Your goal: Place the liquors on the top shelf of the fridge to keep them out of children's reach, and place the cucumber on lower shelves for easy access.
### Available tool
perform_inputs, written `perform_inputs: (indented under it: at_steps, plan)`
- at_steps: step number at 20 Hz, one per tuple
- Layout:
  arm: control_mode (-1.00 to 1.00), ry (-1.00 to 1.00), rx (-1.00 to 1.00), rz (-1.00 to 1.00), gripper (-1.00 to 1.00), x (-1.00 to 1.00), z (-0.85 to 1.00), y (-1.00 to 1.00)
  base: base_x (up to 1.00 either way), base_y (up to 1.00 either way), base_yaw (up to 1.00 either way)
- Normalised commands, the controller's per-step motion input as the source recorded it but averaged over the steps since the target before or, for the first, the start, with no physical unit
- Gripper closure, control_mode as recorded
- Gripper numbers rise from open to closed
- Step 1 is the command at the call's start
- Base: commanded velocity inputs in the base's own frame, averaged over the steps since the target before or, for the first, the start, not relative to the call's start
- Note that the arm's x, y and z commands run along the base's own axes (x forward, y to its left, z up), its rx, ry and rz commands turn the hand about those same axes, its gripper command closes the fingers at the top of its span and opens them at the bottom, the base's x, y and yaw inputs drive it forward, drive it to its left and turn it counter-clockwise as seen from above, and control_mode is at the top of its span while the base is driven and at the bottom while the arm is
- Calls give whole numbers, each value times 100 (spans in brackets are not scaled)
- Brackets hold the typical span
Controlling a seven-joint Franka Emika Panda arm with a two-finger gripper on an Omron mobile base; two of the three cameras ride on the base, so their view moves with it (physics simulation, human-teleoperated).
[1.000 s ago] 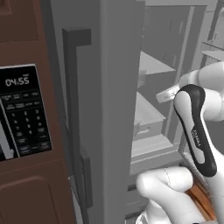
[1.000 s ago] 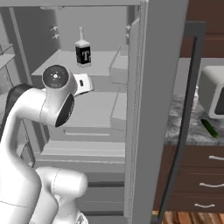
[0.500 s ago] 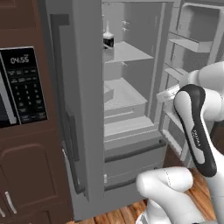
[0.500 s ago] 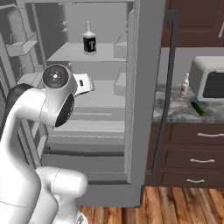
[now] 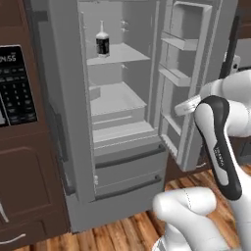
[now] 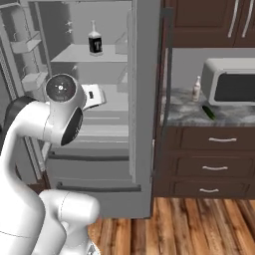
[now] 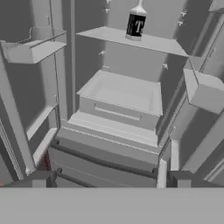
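The tall grey fridge (image 5: 73, 147) stands with both doors open. The robot's tool (image 7: 105, 177) points into it, with its two small dark tips spread wide and nothing between them. It holds nothing.

High above the tool and far in front of it, a squat dark bottle with a white neck (image 7: 136, 24) stands upright on the thin flat pale grey top shelf (image 7: 131, 40). The same bottle (image 5: 102, 42) shows in the left base view and again (image 6: 95, 41) in the right base view, near the front edge of that shelf.

Below the top shelf, straight ahead of the tool, sit the thicker boxy pale grey lower shelves (image 7: 120, 98) with a front like a drawer. Nothing lies on them. Lower down is the wide grey drawer front (image 5: 130, 166) with its long dark bar.

Out to the tool's right, well apart from it and outside the fridge, is a speckled grey stone tabletop (image 6: 199, 113) on dark brown drawers (image 6: 214, 164). A slim cream-white bottle with a thin neck (image 6: 196, 89) stands upright there, just beside a white microwave (image 6: 231, 82). A slender dark green cucumber (image 6: 208, 112) lies flat on the tabletop in front of the microwave, near the bottle but not touching it.

To the tool's left, next to the fridge, a dark oven panel with white buttons (image 5: 14, 86) is set in brown wood.
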Motion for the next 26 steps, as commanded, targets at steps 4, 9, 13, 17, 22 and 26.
perform_inputs:
  at_steps: [4, 9, 13, 17, 22, 26]
  plan:
    - [100, 0, 0, 0, -100, 0, 0, 0, -1, -67, -11]
    - [100, 0, 0, 0, -100, 0, 0, 0, 0, -76, -17]
    - [100, 0, 0, 0, -100, 0, 0, 0, 0, -81, -22]
    - [100, 0, 0, 0, -100, 0, 0, 0, 0, -81, -26]
    - [100, 0, 0, 0, -100, 0, 0, 0, 0, -78, -31]
    - [100, 0, 0, 0, -100, 0, 0, 0, 0, -68, -31]
